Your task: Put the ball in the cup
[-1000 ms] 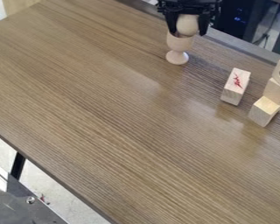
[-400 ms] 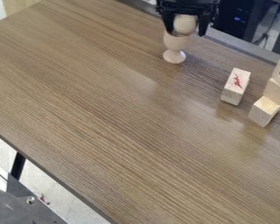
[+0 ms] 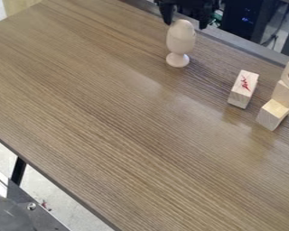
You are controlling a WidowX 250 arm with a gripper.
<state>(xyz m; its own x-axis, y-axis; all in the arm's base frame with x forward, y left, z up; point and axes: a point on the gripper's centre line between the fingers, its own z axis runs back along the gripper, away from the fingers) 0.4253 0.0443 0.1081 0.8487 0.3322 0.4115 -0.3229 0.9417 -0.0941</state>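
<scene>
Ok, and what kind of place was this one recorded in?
Probably a lab or workshop rather than a home kitchen: a wood-grain table holds plain wooden blocks, dark equipment with small blue lights stands behind it, and a black robot claw hangs over the far edge.

So it's one fixed cam, parked above the brown wood-grain desk point(image 3: 110, 117) and tilted down at a slant. It faces the black two-finger hand point(image 3: 186, 21) from well apart, which puts the hand right up at the top edge. Framing's pretty wide too: you get pale grey floor point(image 3: 62, 203) past the desk's near edge, well apart from the hand, plus some black boxy gear point(image 3: 239, 22) beyond the hand.
</scene>
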